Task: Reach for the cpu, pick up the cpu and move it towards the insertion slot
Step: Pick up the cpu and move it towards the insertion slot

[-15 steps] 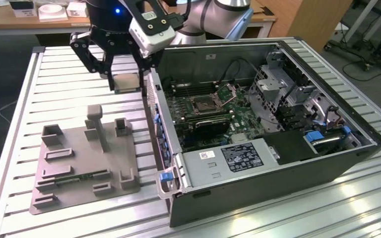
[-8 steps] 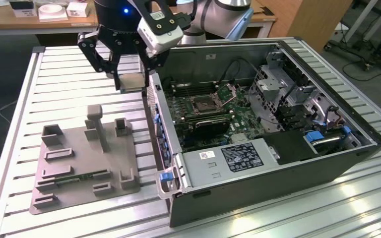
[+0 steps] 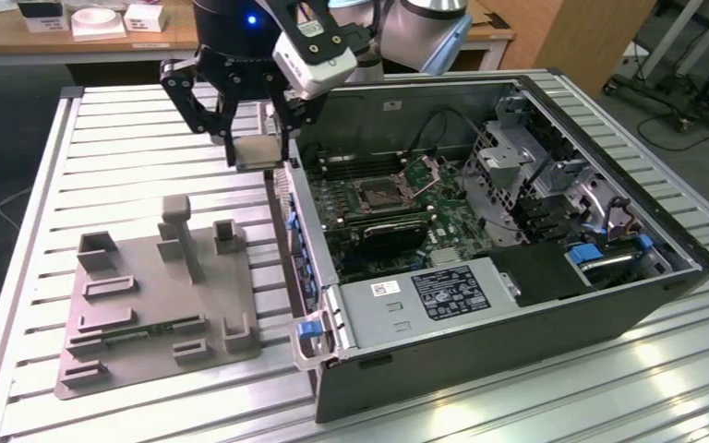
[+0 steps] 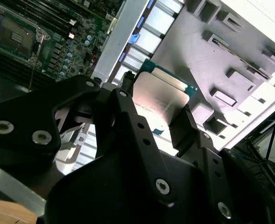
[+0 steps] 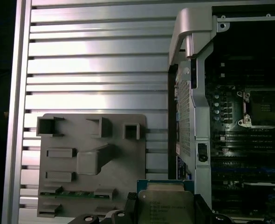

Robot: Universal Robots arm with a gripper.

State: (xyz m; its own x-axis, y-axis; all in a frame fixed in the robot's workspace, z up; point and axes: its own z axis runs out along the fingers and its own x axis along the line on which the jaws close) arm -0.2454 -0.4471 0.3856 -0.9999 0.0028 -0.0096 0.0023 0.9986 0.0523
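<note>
1. Hanging clear of everything below, the cpu point(image 3: 256, 149) is held level by its edges, its pale metal top facing up toward the wrist cameras.
2. The pincer point(image 3: 258, 159) is closed narrow on the cpu, one finger on each side, so the reach and the pick-up look done.
3. Below the cpu lies the slatted metal surface point(image 3: 133, 138). The grey tray point(image 3: 145, 305) sits well apart from it, and the wall of the open computer case point(image 3: 515, 341) is just beside it.
4. The insertion slot point(image 3: 379, 194) sits inside the case on the green motherboard point(image 3: 453, 221), with its dark centre bare and its retention frame point(image 3: 428, 171) apparently raised.
5. The cpu is not over the slot and has yet to cross the case wall, so I judge the carry toward the slot partly done.
</note>
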